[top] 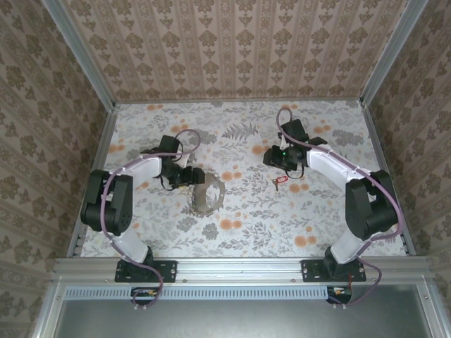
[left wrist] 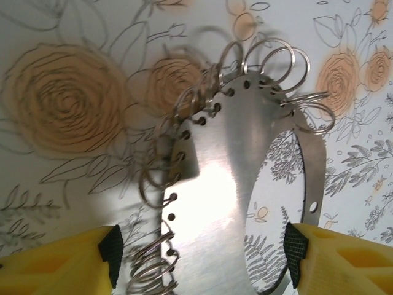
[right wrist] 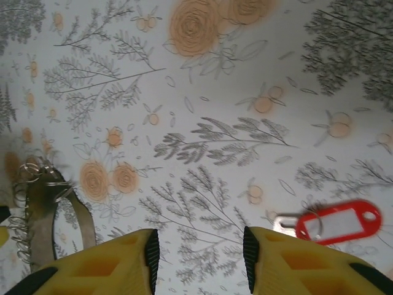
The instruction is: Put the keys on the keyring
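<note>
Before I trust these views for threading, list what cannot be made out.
- Keyring: lower end cut off by left wrist view's bottom edge.
- Red-tagged key: metal part small, blurred, at right finger's edge, right wrist view.
- Top view: keyring too small and faint for detail.

Black-white arms [top: 134, 172], yellow fingers [left wrist: 55, 264], purple cables [top: 106, 197]

Walls [top: 239, 49] close in the tabletop [top: 246, 232] on three sides. The keyring [top: 208, 193] and the red key [top: 280, 181] lie well apart, with bare tabletop between them.
</note>
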### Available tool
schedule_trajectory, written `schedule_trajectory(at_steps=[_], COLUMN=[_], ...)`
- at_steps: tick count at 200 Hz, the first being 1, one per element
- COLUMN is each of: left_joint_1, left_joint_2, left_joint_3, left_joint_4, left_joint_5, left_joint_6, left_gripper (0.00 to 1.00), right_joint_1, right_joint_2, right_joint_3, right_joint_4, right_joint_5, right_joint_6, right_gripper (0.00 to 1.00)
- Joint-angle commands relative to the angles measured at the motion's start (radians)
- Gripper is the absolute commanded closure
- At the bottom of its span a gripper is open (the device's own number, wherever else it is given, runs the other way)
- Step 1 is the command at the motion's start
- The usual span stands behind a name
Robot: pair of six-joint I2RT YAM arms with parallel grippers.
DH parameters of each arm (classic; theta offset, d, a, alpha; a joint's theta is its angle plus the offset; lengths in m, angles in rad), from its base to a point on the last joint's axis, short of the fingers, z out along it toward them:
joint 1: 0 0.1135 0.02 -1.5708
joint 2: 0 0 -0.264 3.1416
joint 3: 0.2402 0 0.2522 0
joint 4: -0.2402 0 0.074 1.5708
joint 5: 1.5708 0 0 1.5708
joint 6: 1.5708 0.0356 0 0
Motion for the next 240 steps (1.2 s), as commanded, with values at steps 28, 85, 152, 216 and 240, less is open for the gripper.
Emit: schedule_trajectory(at_steps=[28, 85, 152, 216, 240], left_joint_1=[-0.02, 0.069, 0.19, 0.224, 0.224], left_joint_2=[0.024, -0.123, -0.256, -0.288, -0.301], left_joint_3=[0.025, -0.052, -0.138, -0.18, -0.189], left_joint_4=[-0.006, -0.005, -0.054, -0.041, -0.05], left_joint_5=[0.017, 0.059, 0.086, 0.093, 0.07], left_joint_6=[0.028, -0.007, -0.05, -0.046, -0.03], left_gripper=[0.35, 0.38, 0.38, 0.39, 0.39], right_joint_1=[0.118, 0.303, 0.387, 0.523, 0.547], right_joint_2=[0.119, 0.112, 0.126, 0.118, 0.129], right_joint_3=[0.066, -0.049, 0.024, -0.069, -0.13], right_joint_4=[0.144, 0.452, 0.152, 0.198, 0.305], right_joint_5=[-0.178, -0.216, -0.203, -0.164, -0.102], right_joint_6=[-0.177, -0.944, -1.516, -1.743, -1.802], right_gripper=[0.62, 0.64, 0.59, 0.57, 0.57])
